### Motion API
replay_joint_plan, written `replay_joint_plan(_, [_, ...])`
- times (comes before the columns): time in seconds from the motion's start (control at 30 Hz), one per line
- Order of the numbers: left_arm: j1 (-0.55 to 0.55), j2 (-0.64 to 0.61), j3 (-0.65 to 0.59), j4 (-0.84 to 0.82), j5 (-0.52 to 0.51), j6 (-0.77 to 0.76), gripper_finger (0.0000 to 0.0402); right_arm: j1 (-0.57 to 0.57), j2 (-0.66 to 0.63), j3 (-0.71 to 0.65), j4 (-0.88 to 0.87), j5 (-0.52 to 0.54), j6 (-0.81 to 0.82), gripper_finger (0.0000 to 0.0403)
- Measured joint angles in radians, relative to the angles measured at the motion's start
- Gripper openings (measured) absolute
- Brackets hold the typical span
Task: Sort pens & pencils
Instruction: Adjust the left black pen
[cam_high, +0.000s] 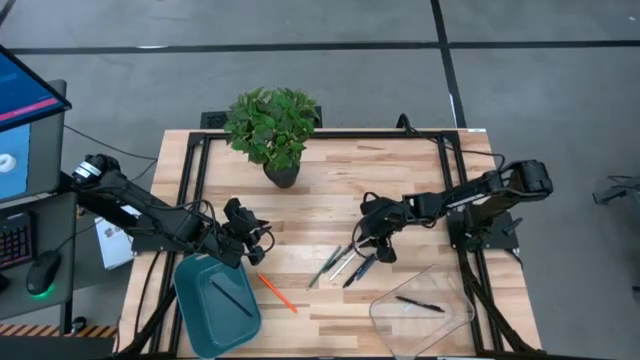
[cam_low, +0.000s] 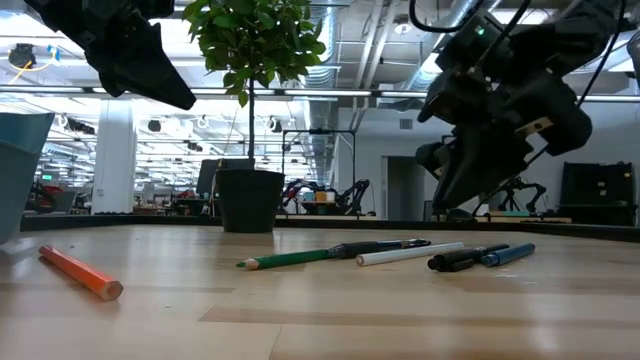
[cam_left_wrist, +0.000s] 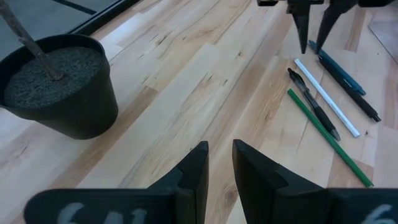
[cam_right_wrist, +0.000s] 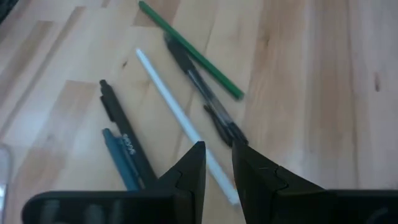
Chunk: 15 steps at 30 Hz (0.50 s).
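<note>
Several pens and pencils lie side by side on the wood mid-table: a green pencil, a black pen, a whitish one, another black pen and a blue one. My right gripper hovers just above this group, its fingers narrowly open and pointing down. An orange pencil lies apart, near the teal tray. A dark stick lies in the tray. My left gripper hangs narrowly open above the tray's far corner.
A potted plant stands on the far middle of the table. A clear container near the right front corner holds one black pen. The orange pencil lies between the tray and the pen group.
</note>
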Motion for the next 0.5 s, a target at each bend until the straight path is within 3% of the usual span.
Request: replay_joint_plan(0.5, [0.0,0.0,0.0,0.0,0.0,0.0,0.0063,-0.029,0.047,0.0,0.009,-0.003,-0.036,0.0102])
